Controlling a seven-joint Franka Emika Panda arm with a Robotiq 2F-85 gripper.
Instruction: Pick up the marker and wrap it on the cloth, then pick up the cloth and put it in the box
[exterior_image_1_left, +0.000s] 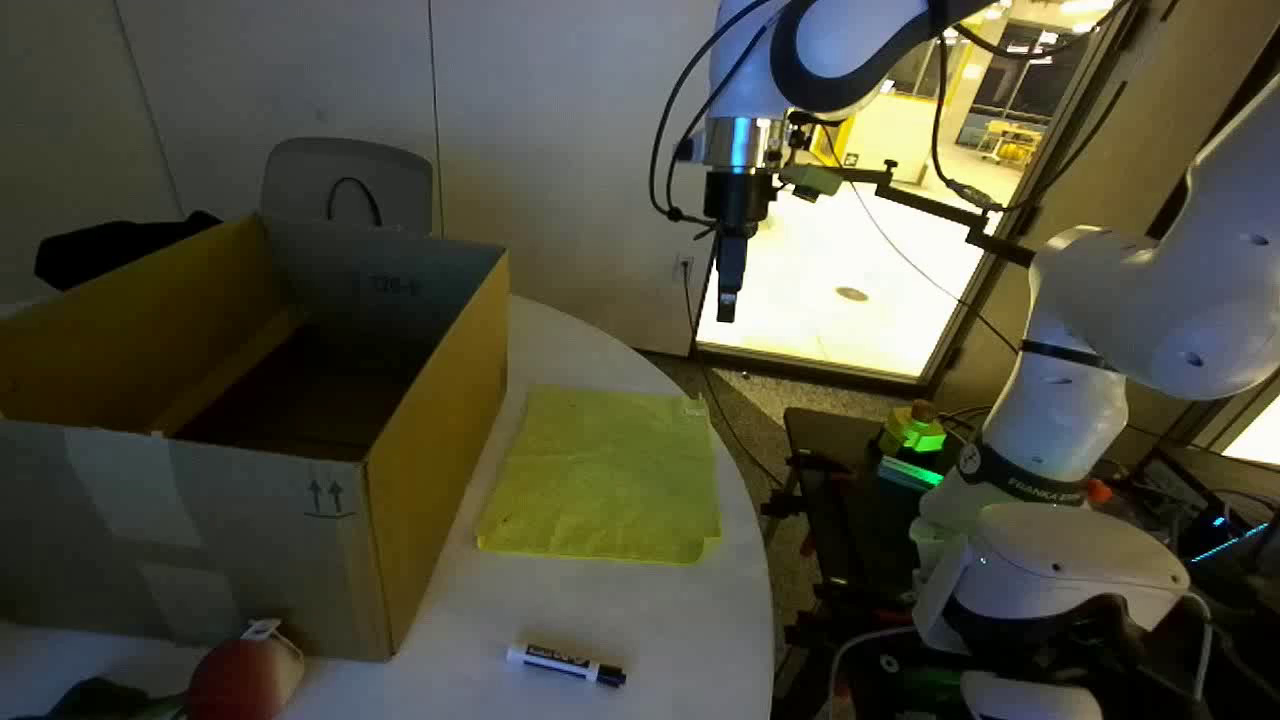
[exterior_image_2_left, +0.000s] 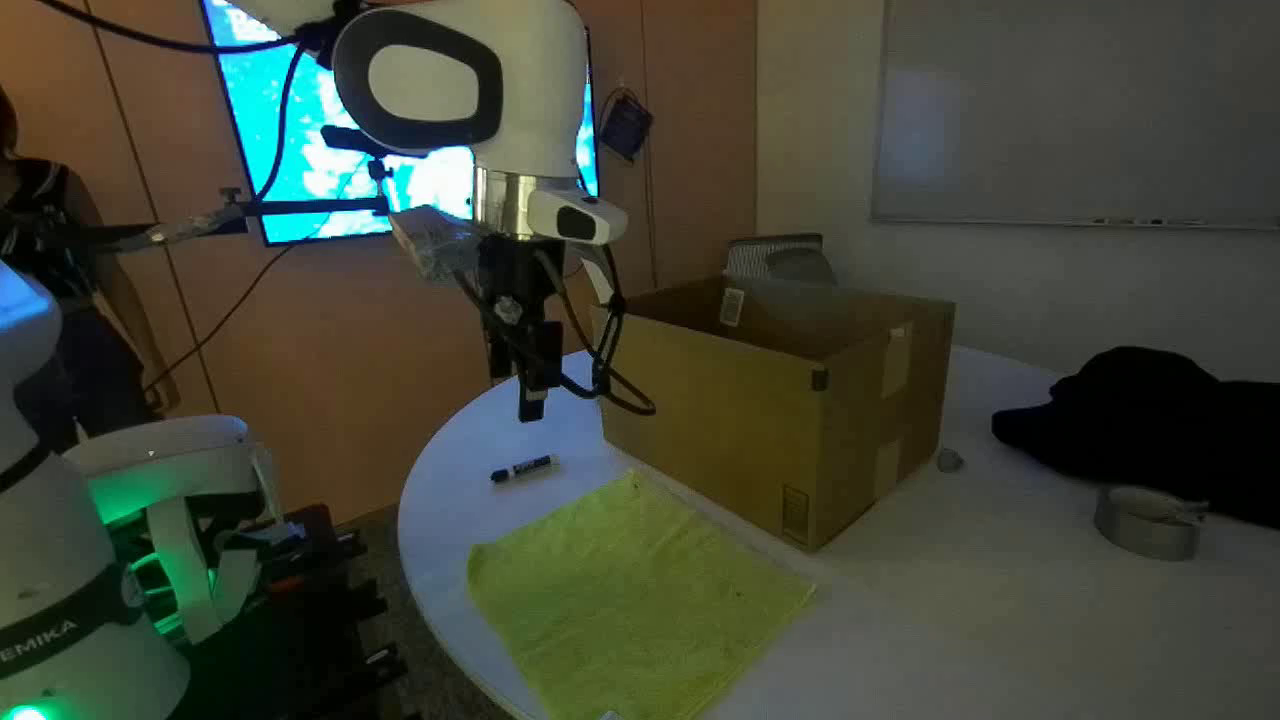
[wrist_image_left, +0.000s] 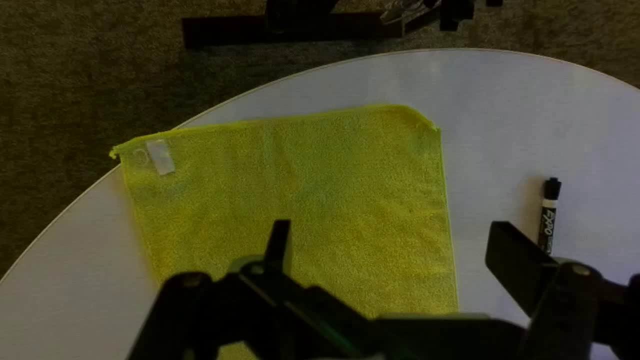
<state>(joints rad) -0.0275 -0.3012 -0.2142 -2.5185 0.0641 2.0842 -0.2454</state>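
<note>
Black-capped marker reads EXPO in my wrist view, just beside the yellow-green cloth; in an exterior view, up-arrows mark the cardboard box. My gripper gapes wide.

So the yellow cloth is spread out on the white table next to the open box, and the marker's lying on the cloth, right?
Not quite: the marker isn't on the cloth. The wrist view shows it lying directly on the table, apart from the cloth. The rest stands.
</note>
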